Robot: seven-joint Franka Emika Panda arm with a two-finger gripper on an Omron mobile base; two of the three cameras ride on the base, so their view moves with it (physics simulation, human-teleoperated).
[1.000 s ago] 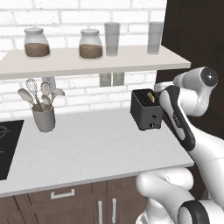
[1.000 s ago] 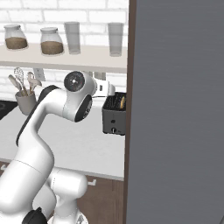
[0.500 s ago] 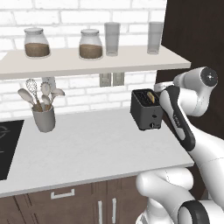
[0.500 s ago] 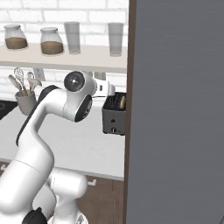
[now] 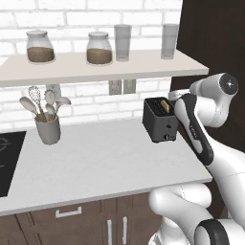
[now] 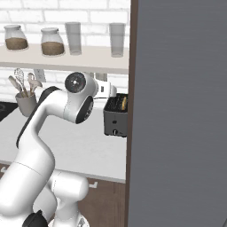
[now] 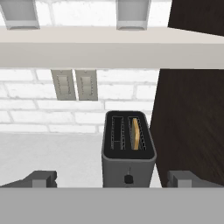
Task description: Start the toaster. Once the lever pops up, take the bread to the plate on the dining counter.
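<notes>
The black toaster (image 5: 160,120) stands at the right end of the grey-white worktop (image 5: 95,162), against the brick wall and next to a dark tall panel. The bread (image 7: 136,134), a tan slice, sits upright in the toaster's (image 7: 129,151) right slot, and its top edge shows there (image 5: 164,105). A small round knob (image 7: 128,179) sits low on the front face. My gripper (image 7: 113,179) is open just in front of the toaster and slightly above it, fingertips (image 7: 42,178) wide apart, holding nothing. The toaster (image 6: 116,116) stands straight ahead of my hand. The plate and the dining counter are out of view.
A shelf (image 5: 95,64) overhangs the worktop, carrying two jars (image 5: 39,47) and two glasses (image 5: 123,42). A utensil crock (image 5: 48,130) stands at the back left, and a black cooktop (image 5: 7,162) lies at the far left. The dark panel (image 5: 210,43) closes off the right side.
</notes>
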